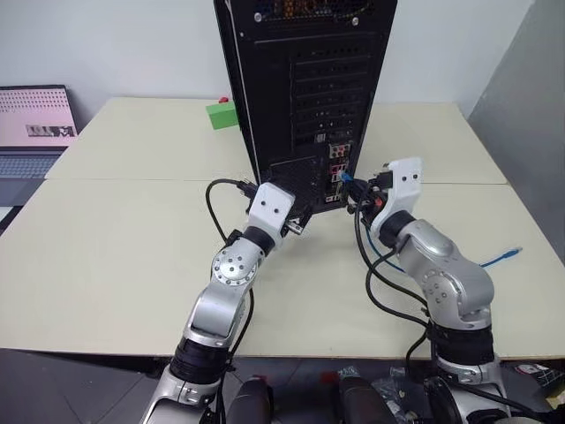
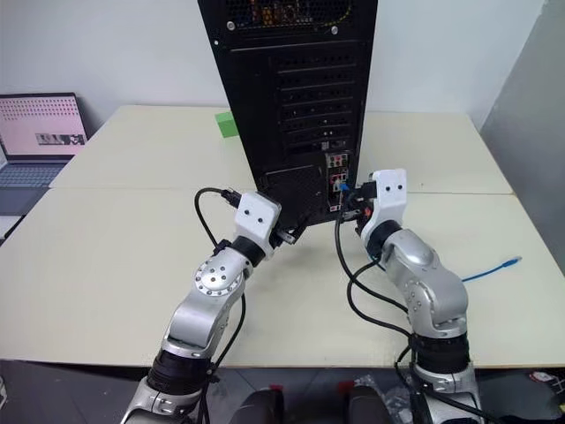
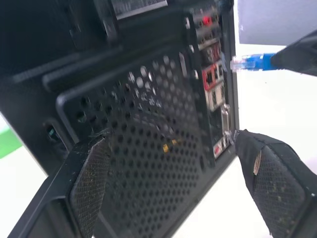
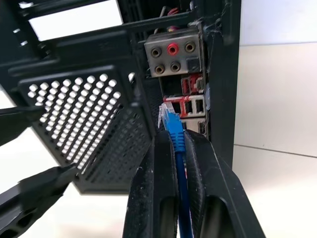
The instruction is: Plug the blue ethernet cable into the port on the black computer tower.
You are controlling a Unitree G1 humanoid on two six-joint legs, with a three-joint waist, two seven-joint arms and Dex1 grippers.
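A: Right wrist view: right gripper has its fingers clamped on the blue ethernet cable, just behind the clear plug. Plug tip sits just in front of the red-and-silver connector cluster on the black computer tower, pointing at it. Can't tell if it touches.

B: Which socket is the port?

A: Likely the red-rimmed one seen from the left wrist. Plug is level with it, just to its right, not inserted.

B: Left side?

A: Left gripper has its fingers spread wide, holding nothing. They straddle the perforated vent panel at the tower's lower back, one finger near each side. Can't tell if they touch it.

B: Rest of the cable?

A: Runs back from the right gripper along the right arm, then across the worktop to the right. Free end with its plug lies near the right edge.

B: Tower placement?

A: Upright at the middle of the worktop, back panel facing the robot. Green block just left of it, far side. Laptop open at far left, off the worktop.
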